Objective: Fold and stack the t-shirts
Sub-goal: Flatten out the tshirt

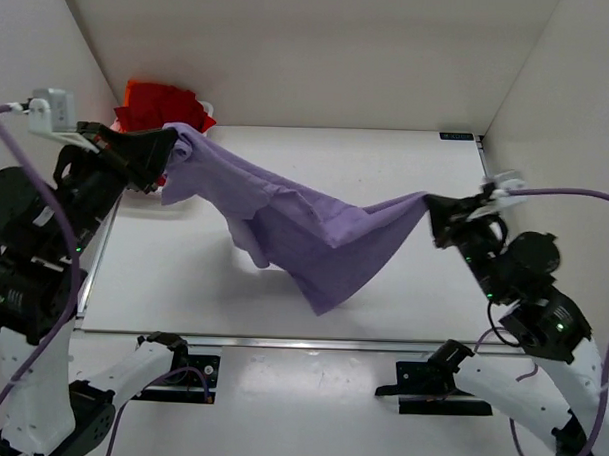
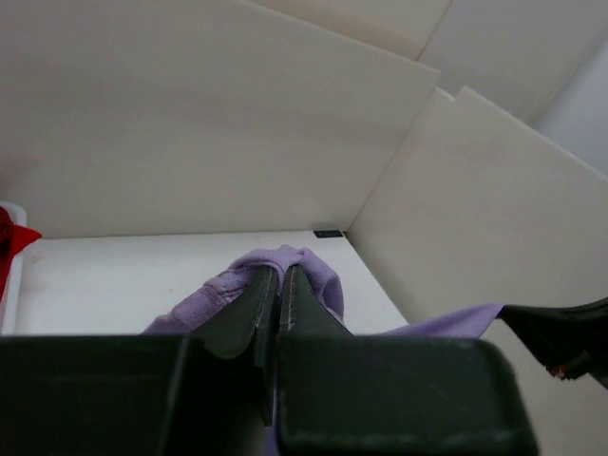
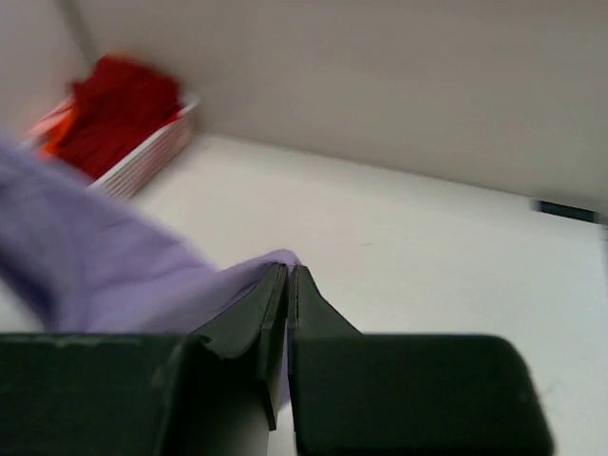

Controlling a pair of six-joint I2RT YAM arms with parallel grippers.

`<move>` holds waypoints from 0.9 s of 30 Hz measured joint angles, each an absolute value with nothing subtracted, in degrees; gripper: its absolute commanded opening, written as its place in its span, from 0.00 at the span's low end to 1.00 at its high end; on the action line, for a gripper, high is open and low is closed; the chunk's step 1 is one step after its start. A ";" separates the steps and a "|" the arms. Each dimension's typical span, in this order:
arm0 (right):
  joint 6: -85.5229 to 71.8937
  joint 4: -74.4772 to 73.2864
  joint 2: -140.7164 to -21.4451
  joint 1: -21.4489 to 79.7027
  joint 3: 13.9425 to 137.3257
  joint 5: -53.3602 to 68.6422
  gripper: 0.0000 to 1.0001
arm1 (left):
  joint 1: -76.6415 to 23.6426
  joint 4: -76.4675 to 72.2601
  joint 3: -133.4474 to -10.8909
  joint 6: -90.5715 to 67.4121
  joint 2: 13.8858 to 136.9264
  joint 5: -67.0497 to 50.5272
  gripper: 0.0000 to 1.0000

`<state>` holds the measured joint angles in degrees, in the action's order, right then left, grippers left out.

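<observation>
Left claw [image 1: 170, 149] and right claw [image 1: 429, 205] are clamping the lavender t-shirt [image 1: 314, 228] outstretched above the desk [image 1: 387, 161], probably needing flattening next.

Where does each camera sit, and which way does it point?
Top external: above, behind the arms, looking down on the table; both arms show, stretching the lavender t-shirt.
Left wrist: on the left arm, facing the far right corner; the shut left gripper pinches the shirt.
Right wrist: on the right arm, facing the basket holding a red t-shirt; the shut right gripper shows.
All share the lavender t-shirt.
</observation>
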<state>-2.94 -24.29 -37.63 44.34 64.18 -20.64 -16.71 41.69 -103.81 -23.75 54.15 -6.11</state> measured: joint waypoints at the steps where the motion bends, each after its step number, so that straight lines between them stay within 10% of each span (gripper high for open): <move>1: -2.87 -25.47 -36.60 39.68 65.34 -19.07 0.00 | -17.02 42.39 -104.88 -23.73 53.65 -5.82 0.00; 7: -1.28 -28.64 -34.70 0.36 71.92 -0.84 0.00 | -17.72 43.05 -105.34 -23.38 51.53 -5.41 0.00; 21: 3.16 -13.19 -62.74 -4.58 69.43 7.25 0.00 | -13.06 25.10 -75.55 -24.08 72.62 -7.84 0.00; 27: 5.39 -14.98 -99.72 -4.45 97.56 3.73 0.67 | -11.49 20.91 -95.29 -22.39 102.15 -4.84 0.28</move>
